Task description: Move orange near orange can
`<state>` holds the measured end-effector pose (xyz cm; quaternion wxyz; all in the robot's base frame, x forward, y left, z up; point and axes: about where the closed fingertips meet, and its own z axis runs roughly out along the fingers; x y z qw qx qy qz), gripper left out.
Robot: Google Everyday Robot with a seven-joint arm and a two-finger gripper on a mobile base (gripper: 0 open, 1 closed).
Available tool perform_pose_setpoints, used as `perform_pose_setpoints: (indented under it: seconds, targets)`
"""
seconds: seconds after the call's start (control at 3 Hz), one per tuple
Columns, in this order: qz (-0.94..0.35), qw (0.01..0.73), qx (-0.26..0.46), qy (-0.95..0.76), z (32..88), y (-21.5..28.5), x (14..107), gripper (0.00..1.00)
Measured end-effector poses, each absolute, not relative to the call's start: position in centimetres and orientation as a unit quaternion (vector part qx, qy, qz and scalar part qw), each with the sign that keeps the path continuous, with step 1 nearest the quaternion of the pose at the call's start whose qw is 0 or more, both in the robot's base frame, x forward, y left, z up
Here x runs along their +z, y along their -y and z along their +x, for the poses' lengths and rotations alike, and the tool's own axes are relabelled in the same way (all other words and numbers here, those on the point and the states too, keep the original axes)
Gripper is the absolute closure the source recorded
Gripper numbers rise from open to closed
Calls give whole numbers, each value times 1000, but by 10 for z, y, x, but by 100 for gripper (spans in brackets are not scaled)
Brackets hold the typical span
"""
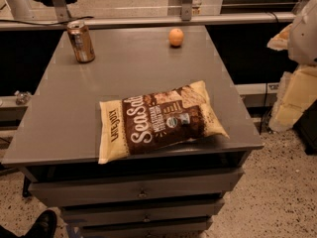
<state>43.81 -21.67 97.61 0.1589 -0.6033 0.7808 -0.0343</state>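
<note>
The orange (pixel 176 37) sits on the grey table top (pixel 74 108) at the far side, right of centre. The orange can (pixel 81 41) stands upright at the far left corner, well apart from the orange. My gripper (pixel 295 95) shows as a pale shape at the right edge of the view. It is off the table's right side, higher than the top, and far from both the orange and the can. It touches nothing on the table.
A large brown-and-cream snack bag (pixel 161 120) lies flat near the table's front edge. The table has drawers (pixel 141 192) below. A railing (pixel 148 21) runs behind it. A dark shoe (pixel 42 224) shows at the bottom left on the speckled floor.
</note>
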Motion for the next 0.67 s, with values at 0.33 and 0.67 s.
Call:
perform_pose_setpoints:
  seconds: [0.33, 0.67]
  targets:
    - [-603, 159, -34, -781, 438, 217, 976, 0]
    - [-598, 184, -27, -780, 463, 210, 967, 0]
